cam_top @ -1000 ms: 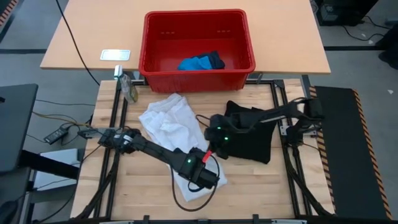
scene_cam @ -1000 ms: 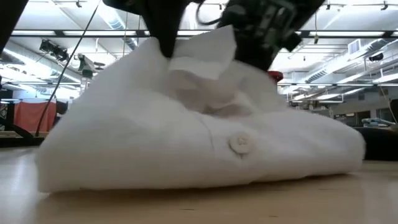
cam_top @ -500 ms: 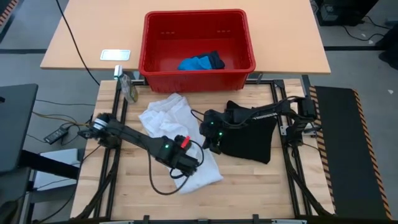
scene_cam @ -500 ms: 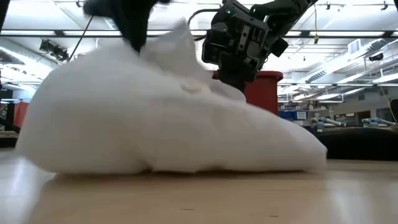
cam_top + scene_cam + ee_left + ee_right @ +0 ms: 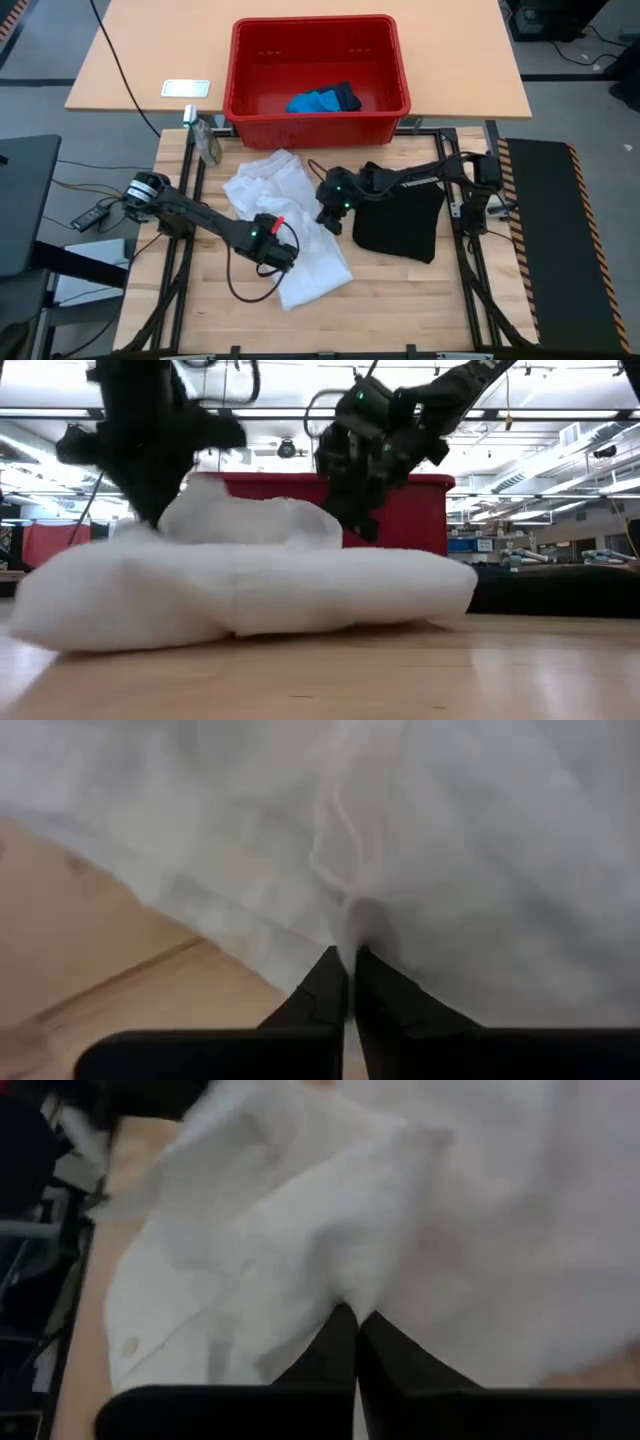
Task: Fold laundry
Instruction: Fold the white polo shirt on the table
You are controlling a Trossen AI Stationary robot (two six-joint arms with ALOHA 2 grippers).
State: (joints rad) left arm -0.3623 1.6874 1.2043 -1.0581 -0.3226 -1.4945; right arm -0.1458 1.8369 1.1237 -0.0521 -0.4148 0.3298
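Two claws pinch the white garment (image 5: 290,225) mid-tabletop: the left gripper (image 5: 277,255) and right gripper (image 5: 331,217), both closed on folds. Soft, light, floppy, it looks best taken by edges or corners. It lies rumpled, a black shirt (image 5: 400,222) alongside, a blue piece (image 5: 318,100) in the basket (image 5: 316,125).

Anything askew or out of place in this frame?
Nothing damaged or spilled. The white garment lies rumpled, pinched by the left hand and right hand; the blue piece sits in the red basket.
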